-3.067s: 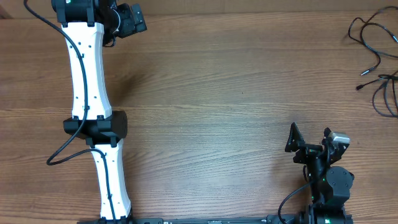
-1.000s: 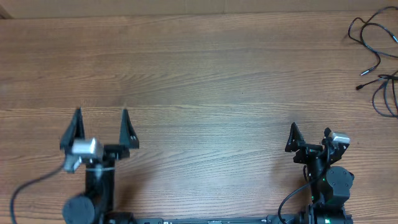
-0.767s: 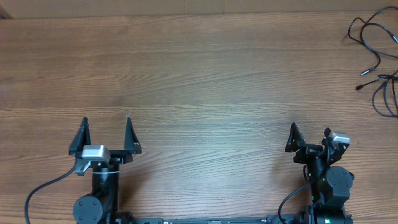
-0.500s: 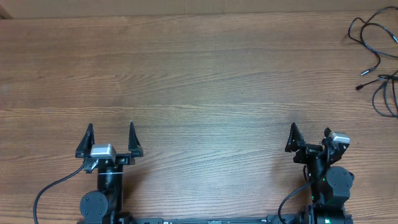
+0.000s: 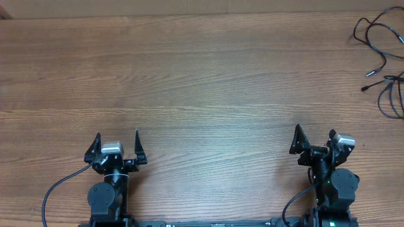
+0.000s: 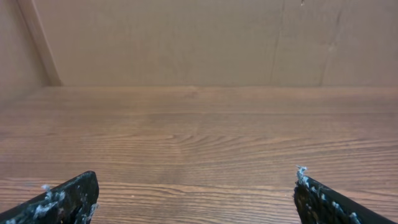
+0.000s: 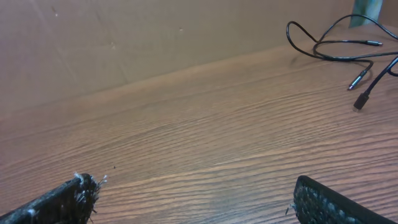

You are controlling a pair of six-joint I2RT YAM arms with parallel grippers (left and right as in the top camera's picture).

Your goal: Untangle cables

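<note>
The cables [image 5: 382, 63] are thin black cords lying in loose, crossing loops at the table's far right corner, and some strands run off the right edge. The right wrist view shows them at its upper right, cables [image 7: 348, 43], with small plug ends, one of them silvery. My left gripper [image 5: 117, 135] is at the front left, open, with only bare wood between its fingers [image 6: 194, 177]. My right gripper [image 5: 314, 130] is at the front right, also open and holding nothing [image 7: 193, 182]. Both grippers are far from the cords.
The wooden table [image 5: 202, 82] stretches between the grippers and the cords. A brown board wall [image 6: 186, 37] stands along the far edge. The arms' own thicker black leads [image 5: 57, 189] hang at the front edge.
My left arm has drawn back from the far left corner to the front edge, its gripper sliding nearer and a little right over the last second. The right arm and the cables have not moved.
</note>
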